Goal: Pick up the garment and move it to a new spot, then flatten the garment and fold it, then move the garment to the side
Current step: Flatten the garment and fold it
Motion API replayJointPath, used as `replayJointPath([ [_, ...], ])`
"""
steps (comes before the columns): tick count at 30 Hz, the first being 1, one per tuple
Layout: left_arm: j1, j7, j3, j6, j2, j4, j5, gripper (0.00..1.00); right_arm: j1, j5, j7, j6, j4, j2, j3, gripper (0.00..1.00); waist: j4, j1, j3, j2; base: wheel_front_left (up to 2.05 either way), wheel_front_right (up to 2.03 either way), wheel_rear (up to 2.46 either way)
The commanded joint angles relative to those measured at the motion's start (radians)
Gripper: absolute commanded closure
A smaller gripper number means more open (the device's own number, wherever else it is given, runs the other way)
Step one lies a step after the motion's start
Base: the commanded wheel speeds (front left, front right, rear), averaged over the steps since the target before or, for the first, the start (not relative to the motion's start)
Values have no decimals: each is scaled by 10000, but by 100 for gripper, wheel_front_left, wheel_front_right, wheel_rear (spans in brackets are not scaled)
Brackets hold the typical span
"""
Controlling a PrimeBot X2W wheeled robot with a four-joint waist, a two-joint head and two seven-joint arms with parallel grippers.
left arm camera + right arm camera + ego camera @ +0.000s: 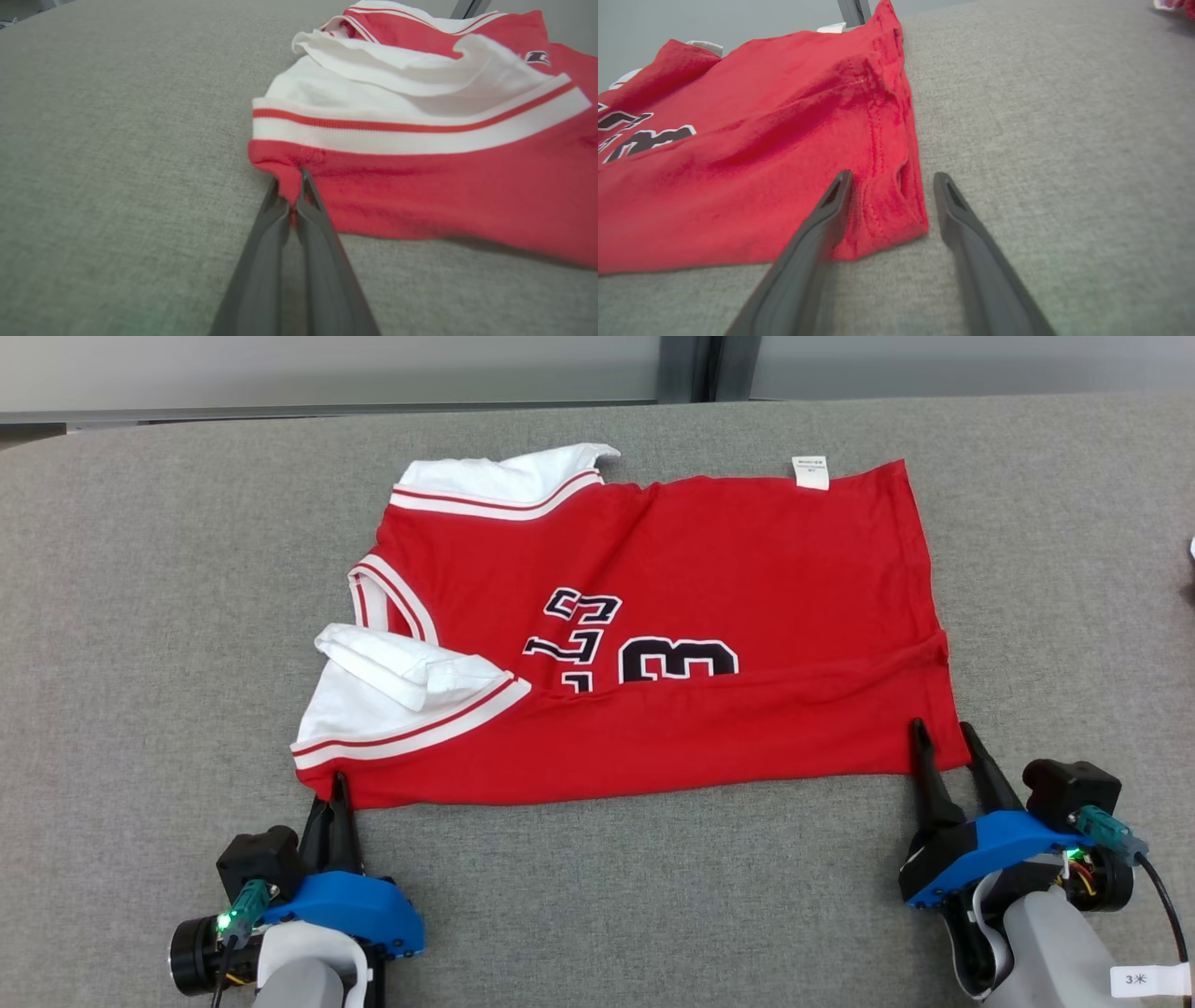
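Grey cloth-covered table (pixel 168 616), seen from the head, with a pale wall and a dark post (pixel 691 369) behind its far edge. A small, partly cropped object (pixel 1192 555) lies at the table's right margin, well apart from the work; what it is cannot be told.

The red jersey (pixel 672 579) lies spread across the middle of the table, neck to the robot's left and hem to its right. Its near edge is folded up over the body and covers the lower part of the black-and-white lettering (pixel 653 658). The near white sleeve (pixel 392 691), trimmed with red stripes, lies crumpled on top at the left. The far sleeve (pixel 504 476) turns up at the back. A white label (pixel 810 471) sits at the far right corner.

The left gripper (pixel 338 784) reaches forward and low over the table to the jersey's near left corner. Its jaws are clenched on a pinch of red cloth just below the sleeve band.

The right gripper (pixel 943 728) reaches likewise to the near right corner. Its jaws stand apart, one finger (pixel 831 205) over the cloth and the other on bare table just beside the hem, so the corner lies between them ungrasped.
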Motion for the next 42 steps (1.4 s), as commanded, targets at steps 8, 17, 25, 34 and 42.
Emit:
replayJointPath([
  [8,126,102,191,-182,-37,-1174,340,100,175,1062,102,9,-848,92,-90,100,37,1,-306,0,0,0,0],
  [17,551,103,656,-391,-57,-2234,904,100,933,1688,102,9,-1772,-22,-131,100,156,1,-1362,0,0,0,0],
  [25,2275,103,521,-425,-54,-2074,717,100,2626,2144,102,9,-1869,-4,-53,100,122,1,-2147,0,0,0,0],
  [34,3268,103,-195,-155,-51,-1374,318,100,3723,2004,102,9,-1654,-71,49,100,280,1,-2235,0,0,0,0],
  [42,2768,103,31,311,-56,-2415,720,0,3075,1564,102,9,-1737,-236,-539,0,392,1,-1903,0,0,0,0],
])
